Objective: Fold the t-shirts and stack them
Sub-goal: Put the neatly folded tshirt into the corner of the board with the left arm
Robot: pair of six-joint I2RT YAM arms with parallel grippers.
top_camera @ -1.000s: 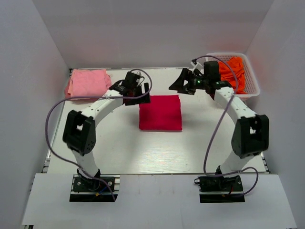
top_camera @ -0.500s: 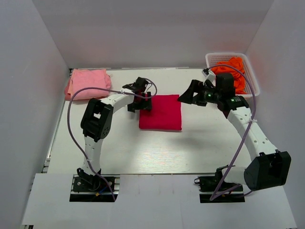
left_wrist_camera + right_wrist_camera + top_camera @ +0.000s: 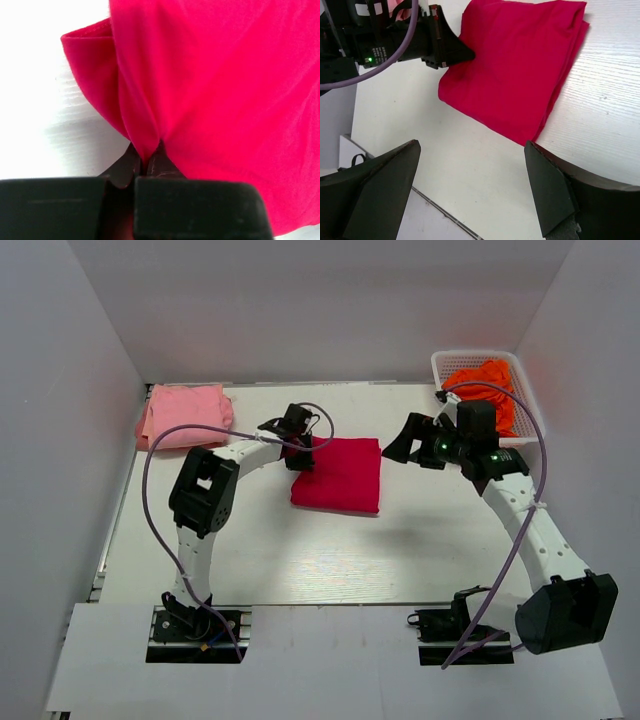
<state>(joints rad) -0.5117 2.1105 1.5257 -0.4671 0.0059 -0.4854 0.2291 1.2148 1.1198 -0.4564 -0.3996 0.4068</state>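
Mostly, the left wrist view is filled by the folded crimson-red cloth t-shirt (image 3: 225, 100), and the black body of the left gripper (image 3: 146, 160) blocks the bottom of that view. Its fingertips are pressed together on a pinched ridge of the shirt's edge, and the cloth hides how deep the pinch reaches. From above, this grip sits partway along the left edge of the shirt, which lies flat near the middle of the white wood-grain table (image 3: 300, 550). The right gripper (image 3: 398, 440) hangs just beside the shirt's right edge without touching it, its jaws spread wide and empty. In its own wrist view the shirt is cut off at the top. A light pink cloth t-shirt (image 3: 185, 415) lies folded in the far left corner, well apart from the red one. Crumpled orange cloth t-shirts (image 3: 490, 385) sit in a white plastic lattice basket (image 3: 475, 353) at the far right corner. The right arm covers part of them, so their number cannot be told. Pale grey walls (image 3: 320, 310) close the table in at the back and on both sides.
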